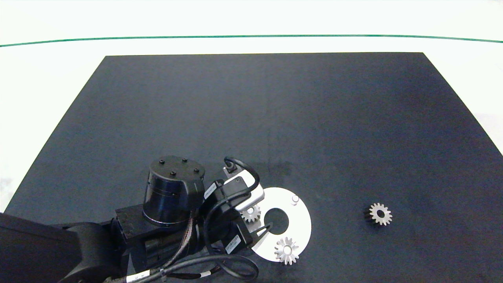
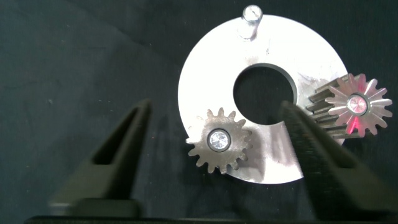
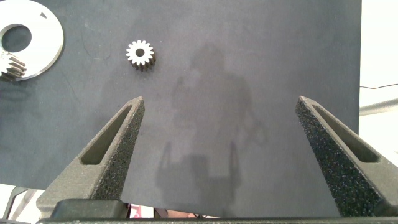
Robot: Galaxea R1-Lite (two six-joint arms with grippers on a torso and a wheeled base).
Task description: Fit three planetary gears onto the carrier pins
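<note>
**Two gears seated, one loose on the mat**

While the left arm reaches in from the left edge of the head view, its left gripper (image 1: 257, 230) hangs over the white carrier disc (image 1: 300, 230) with its fingers (image 2: 118, 155) spread wide, holding nothing. In the left wrist view the fingers straddle one planetary gear (image 2: 219, 148), which sits on a carrier pin (image 2: 217, 139) whose bright tip shows in the gear's centre hole; neither finger touches the gear. In the head view this first gear (image 1: 251, 214) lies at about nine o'clock on the disc, partly under the wrist housing.

A second gear (image 1: 287, 250) sits at about six o'clock on the disc, also with a pin showing through its hole, its teeth overhanging the disc's outer edge. At about one o'clock on the disc a bare pin (image 1: 295, 200) stands upright with no gear on it.

Well apart from the disc, at three o'clock from it, the third gear (image 1: 380, 214) lies flat on the dark mat (image 1: 275, 110).

The right gripper (image 3: 217, 162) is outside the head view; its own wrist view shows its fingers wide apart and empty above the mat, with the loose gear (image 3: 140, 55) ahead of them.
</note>
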